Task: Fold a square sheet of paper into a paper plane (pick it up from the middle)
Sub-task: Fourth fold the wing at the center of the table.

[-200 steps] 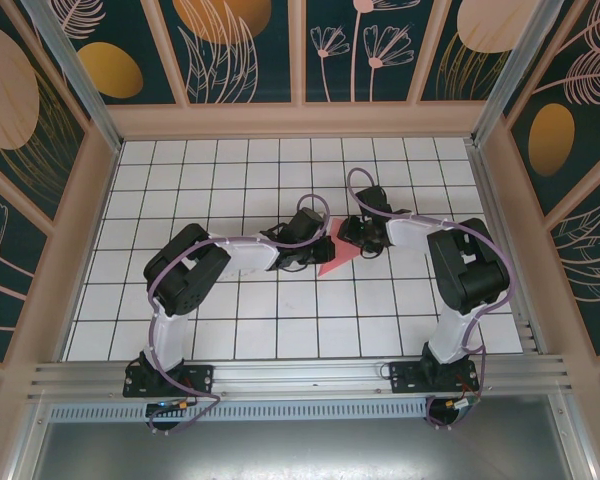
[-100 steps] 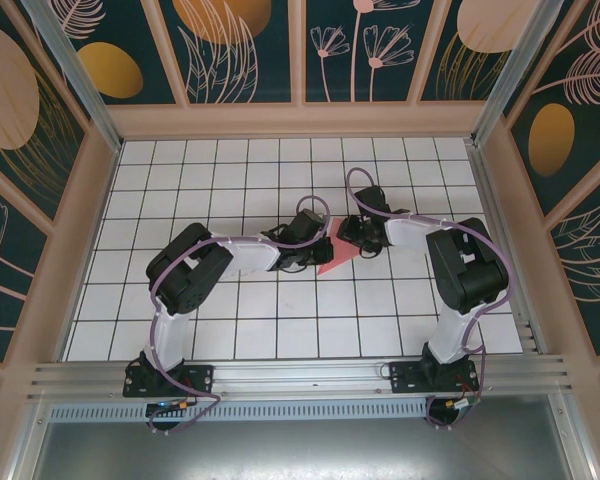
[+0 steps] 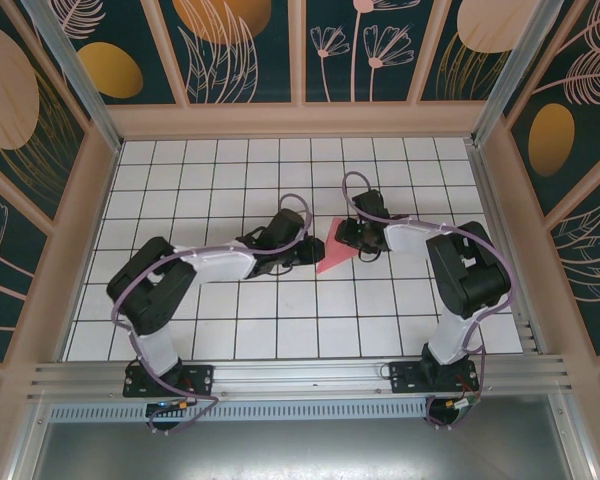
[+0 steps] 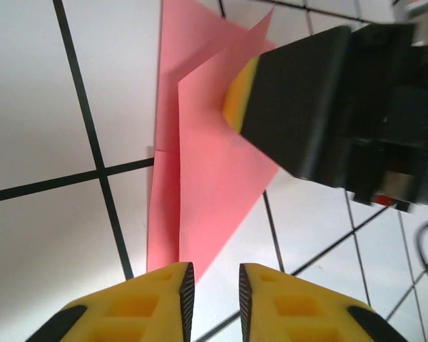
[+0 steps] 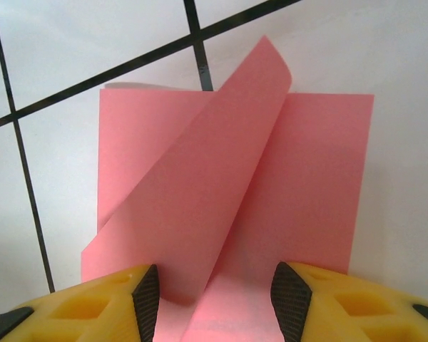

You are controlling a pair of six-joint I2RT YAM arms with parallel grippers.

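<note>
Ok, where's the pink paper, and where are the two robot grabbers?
pink paper (image 5: pixel 200 178), right wrist view, folded-over flap.
left gripper (image 4: pixel 215 279), left wrist view, gap between tips.
right gripper (image 5: pixel 216 292), right wrist view, between tips.

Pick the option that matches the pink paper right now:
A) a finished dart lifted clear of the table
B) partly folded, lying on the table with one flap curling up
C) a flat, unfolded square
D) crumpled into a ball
B: in the right wrist view the square sheet of paper lies on the table with a diagonal flap curling up off it, just ahead of the right gripper.
</note>
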